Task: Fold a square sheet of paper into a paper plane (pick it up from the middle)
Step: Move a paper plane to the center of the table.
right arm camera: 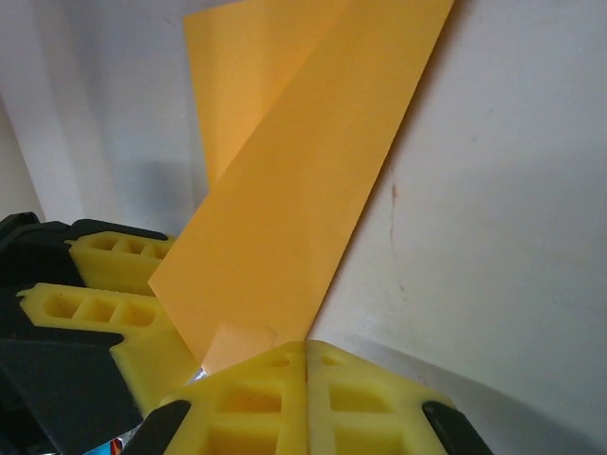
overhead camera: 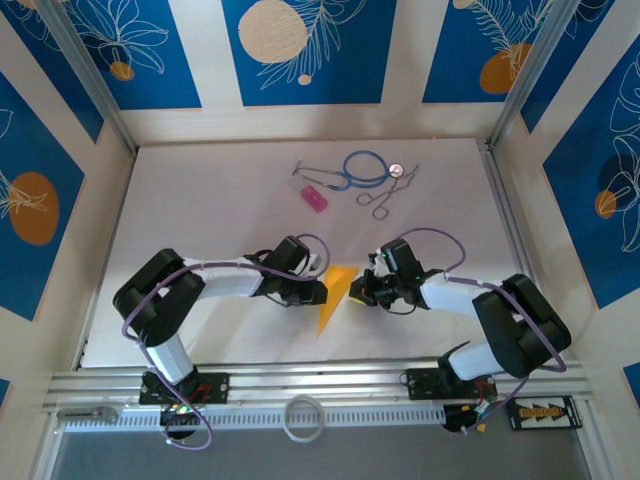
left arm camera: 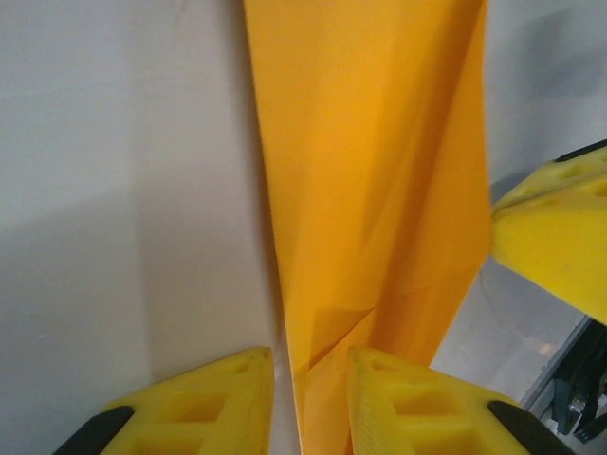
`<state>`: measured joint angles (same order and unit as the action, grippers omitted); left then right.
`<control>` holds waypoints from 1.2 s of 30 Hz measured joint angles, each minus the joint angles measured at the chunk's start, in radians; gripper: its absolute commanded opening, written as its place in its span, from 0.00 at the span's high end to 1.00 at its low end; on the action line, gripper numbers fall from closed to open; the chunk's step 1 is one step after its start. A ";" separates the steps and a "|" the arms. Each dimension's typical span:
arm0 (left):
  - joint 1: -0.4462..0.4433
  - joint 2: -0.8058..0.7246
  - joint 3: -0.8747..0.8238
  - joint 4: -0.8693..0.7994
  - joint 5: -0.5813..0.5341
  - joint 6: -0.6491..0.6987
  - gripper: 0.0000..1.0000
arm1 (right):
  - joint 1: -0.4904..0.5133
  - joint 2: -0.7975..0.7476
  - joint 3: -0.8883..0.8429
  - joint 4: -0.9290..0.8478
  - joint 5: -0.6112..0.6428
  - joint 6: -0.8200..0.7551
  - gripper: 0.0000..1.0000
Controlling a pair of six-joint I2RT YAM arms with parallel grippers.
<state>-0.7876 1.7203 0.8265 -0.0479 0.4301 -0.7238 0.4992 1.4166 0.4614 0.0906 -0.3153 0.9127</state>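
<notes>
the folded paper (overhead camera: 336, 296) sits on the table (overhead camera: 200, 200) near its front middle, between the two arms, narrow tip toward the bases. the left claw (left arm camera: 303, 365) is slightly parted, and the paper's narrow end runs between its fingers. the right claw (right arm camera: 305, 355) is clenched, tips at the paper's corner; i cannot tell whether it pinches the paper.

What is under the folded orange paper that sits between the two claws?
The white table shows all around the orange paper, so it likely continues beneath. The part directly under the paper is covered by the folded layers, so nothing there can be checked.
</notes>
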 measured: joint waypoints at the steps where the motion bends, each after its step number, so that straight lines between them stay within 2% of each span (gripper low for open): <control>1: 0.000 0.001 0.000 0.005 0.005 0.000 0.75 | 0.004 0.003 0.000 0.004 -0.002 0.002 0.94; 11: 0.000 0.022 0.006 0.019 0.033 -0.002 0.76 | 0.019 0.045 0.000 0.025 -0.003 0.006 0.95; 21: 0.000 0.047 0.006 0.094 0.078 -0.032 0.86 | 0.021 0.068 0.000 0.040 -0.006 0.006 0.95; 27: 0.000 0.047 0.006 0.132 0.087 -0.055 0.96 | 0.021 0.069 0.000 0.051 -0.006 0.007 0.94; 33: 0.000 0.016 -0.008 0.133 0.051 -0.055 1.00 | 0.021 0.019 0.000 0.024 0.003 0.023 0.84; 36: -0.002 -0.042 -0.014 0.098 -0.016 -0.051 1.00 | 0.021 -0.050 0.000 0.005 0.013 0.038 0.68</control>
<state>-0.7898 1.6779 0.8120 0.0505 0.4145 -0.7750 0.5198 1.3670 0.4618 0.0959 -0.3019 0.9504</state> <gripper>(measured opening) 0.048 0.241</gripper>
